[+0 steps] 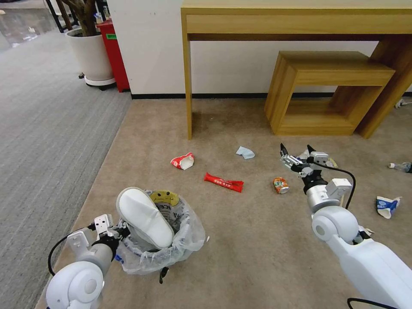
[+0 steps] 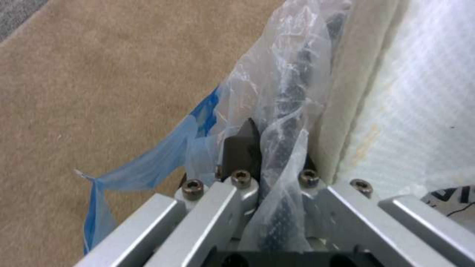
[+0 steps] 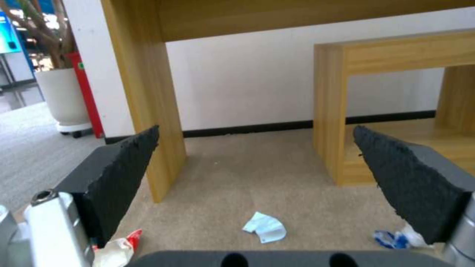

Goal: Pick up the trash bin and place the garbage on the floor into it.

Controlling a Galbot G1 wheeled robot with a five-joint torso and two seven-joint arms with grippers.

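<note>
Beige short-pile carpet (image 1: 240, 240) lies under my arms; the small dark bin with its clear crinkly bag (image 1: 184, 240) sits low on my left, a white slipper (image 1: 143, 216) inside; my left gripper (image 2: 274, 155) is clamped on its rim; my right gripper (image 1: 296, 151) hangs spread and empty above a crushed orange can (image 1: 281, 185), with a red wrapper (image 1: 223, 182) nearby.
</note>
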